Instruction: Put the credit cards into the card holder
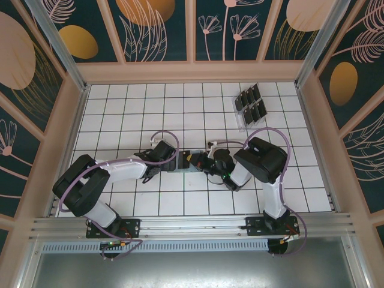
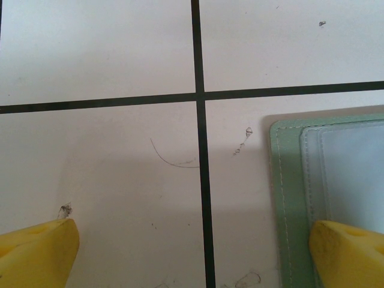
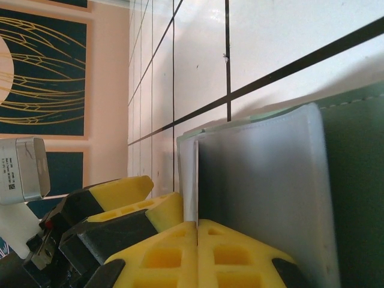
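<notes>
Left wrist shows us the left gripper spread wide, 1 yellow finger low over bare white tile and the other over the holder, which lies open on the table with its pale inner pocket up. In the right wrist view, the right gripper has its 2 fingers pressed together on the thin edge of that pocket, green cover behind it. From the top external view, both arms meet at the table's middle, and the dark cards sit in a clear rack well apart, toward the far right corner.
</notes>
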